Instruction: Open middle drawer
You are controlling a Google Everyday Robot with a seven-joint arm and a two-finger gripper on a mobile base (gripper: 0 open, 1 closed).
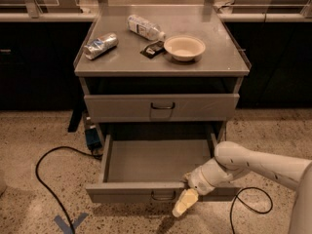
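Claw [185,203] of mine hangs in front of the middle drawer [122,193], just right of its handle [163,195], tip angled down toward the floor [29,145]. Honestly can't tell if it's clenched or released. The middle drawer stands well out under the shut top drawer [204,107]. Bowl [184,47] and bottle [145,27] sit up top.
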